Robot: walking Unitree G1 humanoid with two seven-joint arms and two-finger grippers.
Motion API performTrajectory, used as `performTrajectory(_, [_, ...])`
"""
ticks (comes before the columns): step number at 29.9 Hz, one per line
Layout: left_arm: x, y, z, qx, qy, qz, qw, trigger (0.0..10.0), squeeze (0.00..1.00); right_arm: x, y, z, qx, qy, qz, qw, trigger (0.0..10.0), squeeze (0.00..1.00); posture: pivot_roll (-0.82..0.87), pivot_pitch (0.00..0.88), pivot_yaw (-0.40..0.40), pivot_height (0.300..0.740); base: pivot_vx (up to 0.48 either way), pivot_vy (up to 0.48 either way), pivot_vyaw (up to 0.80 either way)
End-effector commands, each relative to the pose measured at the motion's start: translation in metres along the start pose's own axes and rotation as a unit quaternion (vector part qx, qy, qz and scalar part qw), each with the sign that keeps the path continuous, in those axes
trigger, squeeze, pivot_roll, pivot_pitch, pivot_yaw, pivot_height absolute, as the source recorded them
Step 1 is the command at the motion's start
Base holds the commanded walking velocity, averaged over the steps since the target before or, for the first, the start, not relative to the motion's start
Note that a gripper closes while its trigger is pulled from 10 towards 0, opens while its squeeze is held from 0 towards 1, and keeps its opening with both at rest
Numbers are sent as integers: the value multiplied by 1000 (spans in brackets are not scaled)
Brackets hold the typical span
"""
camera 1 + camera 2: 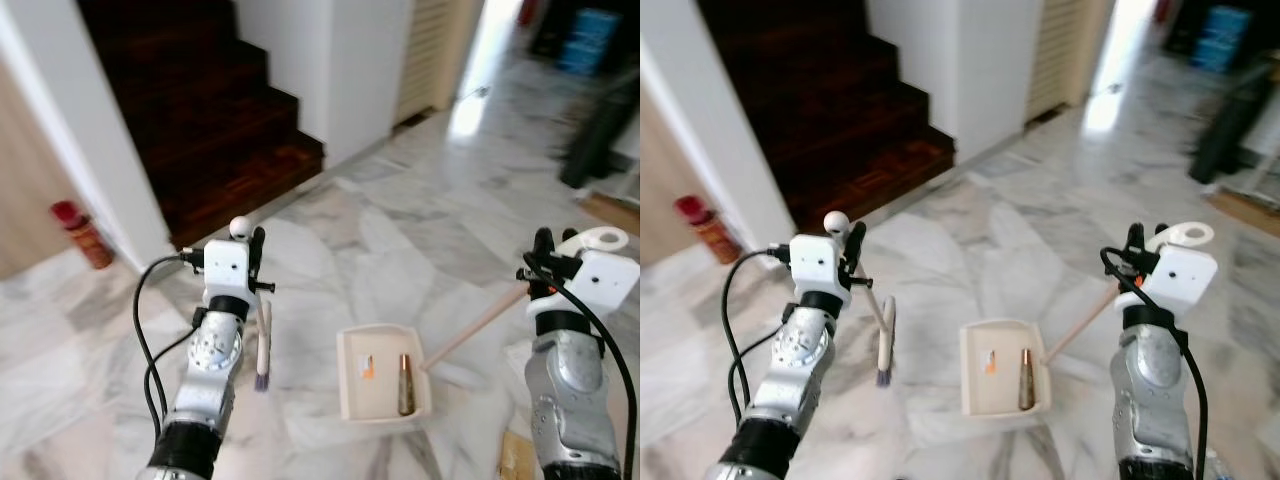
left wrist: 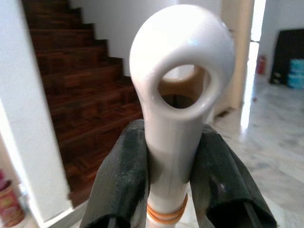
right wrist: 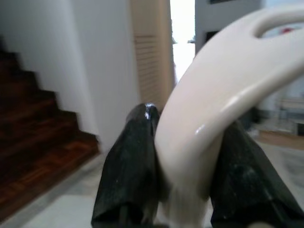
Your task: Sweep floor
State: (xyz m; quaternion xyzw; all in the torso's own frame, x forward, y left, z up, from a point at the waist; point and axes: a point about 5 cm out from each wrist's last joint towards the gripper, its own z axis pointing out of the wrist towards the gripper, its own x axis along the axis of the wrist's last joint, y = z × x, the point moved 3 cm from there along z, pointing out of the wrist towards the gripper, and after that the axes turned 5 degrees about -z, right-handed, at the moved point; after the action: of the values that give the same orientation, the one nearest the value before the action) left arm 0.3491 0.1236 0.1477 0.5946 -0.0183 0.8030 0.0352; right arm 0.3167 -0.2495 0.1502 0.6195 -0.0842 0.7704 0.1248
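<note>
Well, over on my far left a red canister [image 1: 82, 233] is standing against the wall, beside the dark wooden stairs [image 1: 215, 120]. My left gripper [image 1: 258, 262] is raised above the marble floor [image 1: 400, 250], and its fingers [image 2: 124, 180] are pressing in on both sides of the white looped handle of the small brush [image 1: 263, 345]. The brush is hanging straight down from my grip, its dark bristles pointing at the floor just left of the dustpan [image 1: 352, 390]. The cream dustpan is lying flat on the floor between my two arms, and it is carrying a brown cone-shaped piece [image 1: 406, 383] and a small orange scrap [image 1: 367, 367]. Its long wooden stick is slanting up to the right into my right gripper [image 1: 545, 265], whose fingers [image 3: 130, 166] are clamping the white loop at the stick's top. Farther right, dark, blurred things are standing near a bright doorway [image 1: 480, 60].
</note>
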Motion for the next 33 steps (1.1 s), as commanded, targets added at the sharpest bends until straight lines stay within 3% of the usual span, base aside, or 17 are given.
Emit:
performTrajectory(1, [11, -8, 4, 13, 22, 11, 1000, 10000, 0, 11, -11, 3, 14, 23, 6, 1000, 10000, 0, -52, 0, -70, 740, 0, 0, 794])
performTrajectory(8, [11, -20, 3, 28, 21, 19, 999, 10000, 0, 8, -18, 5, 18, 18, 16, 1000, 10000, 0, -31, 0, -61, 740, 0, 0, 794])
performTrajectory(23, [15, -17, -1, 13, 19, 27, 999, 10000, 0, -2, -30, 1, 15, 5, 39, 999, 10000, 0, 5, 0, -18, 740, 0, 0, 794])
performTrajectory(24, [15, -17, -2, 13, 18, 28, 999, 10000, 0, -6, -31, 1, 11, -6, 58, 998, 10000, 0, 11, 0, -16, 740, 0, 0, 794])
performTrajectory(25, [16, -18, -3, 14, 17, 29, 999, 10000, 0, -16, -34, 0, 1, -43, 119, 992, 10000, 0, 17, 0, -14, 740, 0, 0, 0])
performTrajectory(26, [16, -18, -3, 14, 17, 29, 999, 10000, 0, -20, -35, 0, -5, -54, 137, 989, 10000, 0, 22, 0, -12, 740, 0, 0, 0])
performTrajectory(33, [17, -24, -10, 17, 10, 37, 999, 10000, 0, -27, -43, -5, -3, -67, 141, 988, 10000, 0, 32, 0, -5, 740, 0, 0, 0])
